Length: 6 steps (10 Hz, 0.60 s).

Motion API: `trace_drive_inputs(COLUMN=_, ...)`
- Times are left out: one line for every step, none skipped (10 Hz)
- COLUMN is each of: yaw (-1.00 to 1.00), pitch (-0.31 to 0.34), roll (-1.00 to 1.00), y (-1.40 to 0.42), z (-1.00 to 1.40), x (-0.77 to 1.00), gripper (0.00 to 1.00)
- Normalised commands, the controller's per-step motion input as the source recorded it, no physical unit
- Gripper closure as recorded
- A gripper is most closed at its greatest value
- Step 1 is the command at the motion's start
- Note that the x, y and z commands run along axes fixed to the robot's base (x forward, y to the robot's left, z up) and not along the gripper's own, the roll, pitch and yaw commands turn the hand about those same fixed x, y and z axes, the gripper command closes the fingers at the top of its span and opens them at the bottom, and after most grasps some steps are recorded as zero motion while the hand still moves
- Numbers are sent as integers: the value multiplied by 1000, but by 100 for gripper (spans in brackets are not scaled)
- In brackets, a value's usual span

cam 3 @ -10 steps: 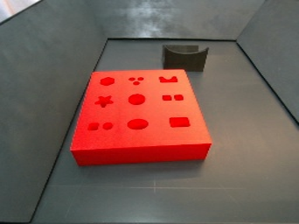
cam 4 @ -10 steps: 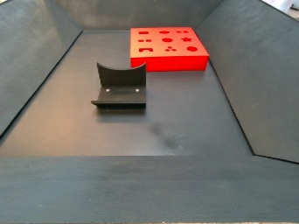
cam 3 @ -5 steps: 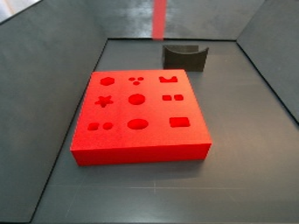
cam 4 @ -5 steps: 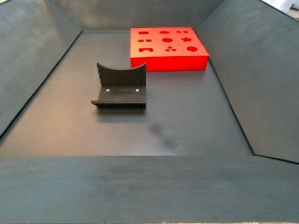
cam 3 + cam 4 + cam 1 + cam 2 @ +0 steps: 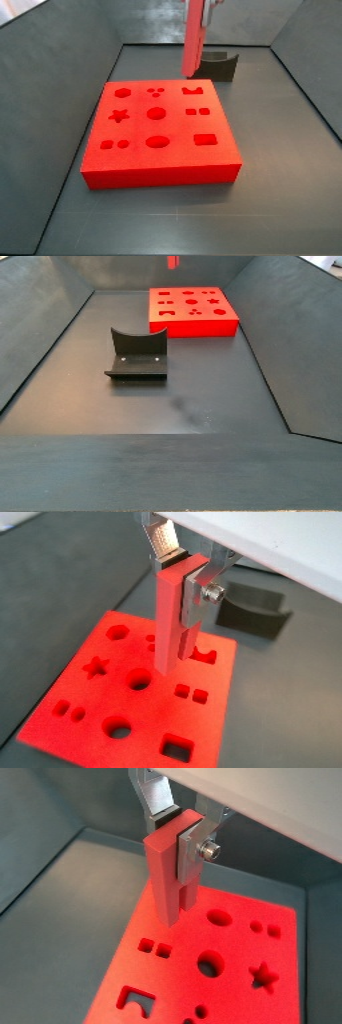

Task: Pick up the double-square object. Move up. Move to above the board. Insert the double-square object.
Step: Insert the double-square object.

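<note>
We see the gripper [image 5: 185, 574] clamped on the upper end of the double-square object [image 5: 173, 622], which hangs upright above the board [image 5: 80, 707]. In a side view the red bar [image 5: 194, 38] descends from the frame's top edge, beside the dark grey holder [image 5: 219, 66] at upper right.

Matt red plastic-like double-square object [image 5: 171, 617], matching matt board [image 5: 80, 712]; gripper [image 5: 185, 574] above board, silver metal
</note>
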Motion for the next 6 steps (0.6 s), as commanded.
trace_drive_inputs(yaw=-1000, pitch=-76, roll=-11, y=0, z=-283, x=0, gripper=100)
trace_drive_inputs(yaw=-1000, pitch=-83, roll=-13, y=0, z=-277, x=0, gripper=100)
trace_drive_inputs(yaw=-1000, pitch=-83, roll=-13, y=0, z=-277, x=0, gripper=100)
trace_drive_inputs(yaw=-1000, pitch=-83, roll=-11, y=0, z=-277, x=0, gripper=100)
trace_drive_inputs(yaw=-1000, pitch=-83, roll=-13, y=0, z=-280, x=0, gripper=100)
trace_drive_inputs(yaw=-1000, pitch=-86, roll=-13, y=0, z=-280, x=0, gripper=100)
